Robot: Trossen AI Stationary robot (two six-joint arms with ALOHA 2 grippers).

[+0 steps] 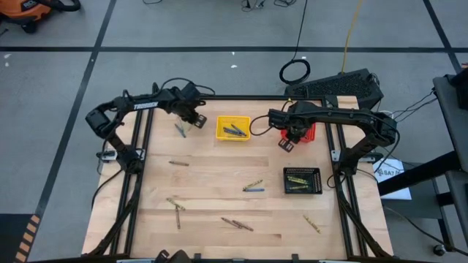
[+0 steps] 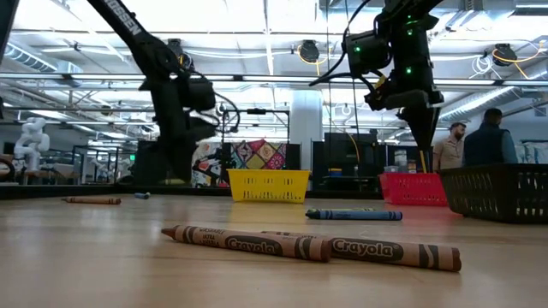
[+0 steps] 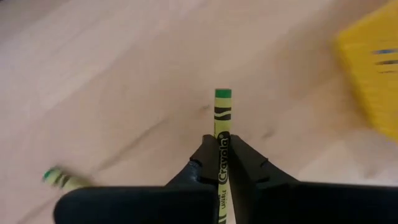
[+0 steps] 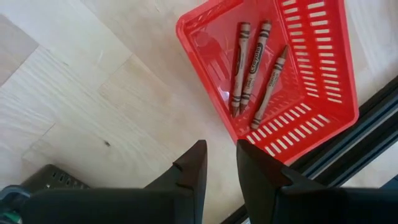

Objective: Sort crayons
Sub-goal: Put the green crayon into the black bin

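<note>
My left gripper point(image 3: 222, 163) is at the table's far left point(image 1: 194, 118), shut on a yellow-green crayon point(image 3: 222, 118) with a green end. Another yellow-green crayon point(image 3: 62, 179) lies on the wood near it. My right gripper point(image 4: 221, 163) hangs over the table beside the red basket point(image 4: 323, 74), open with nothing between its fingers. Three brown crayons point(image 4: 252, 62) lie on that basket's floor. The yellow basket point(image 1: 232, 128) holds blue-grey crayons and the black basket point(image 1: 302, 180) yellow-green ones. Loose crayons point(image 1: 238, 224) lie flat on the near half of the table. My left gripper pinches the yellow-green crayon's wrapped shaft point(image 3: 222, 155) between its two fingers. The fingers come steeply from above and the crayon runs along them, not across. Its green end point(image 3: 222, 94) sticks out past the fingertips toward the table, and I see no touch with the wood.
Blue-grey crayons point(image 1: 180, 130) lie just near of my left gripper. Two brown crayons point(image 2: 308, 246) and a blue one point(image 2: 353, 214) lie close to the low camera. Black frame rails point(image 1: 139, 168) run along the table's left and right sides. People stand beyond the far edge point(image 2: 475, 141).
</note>
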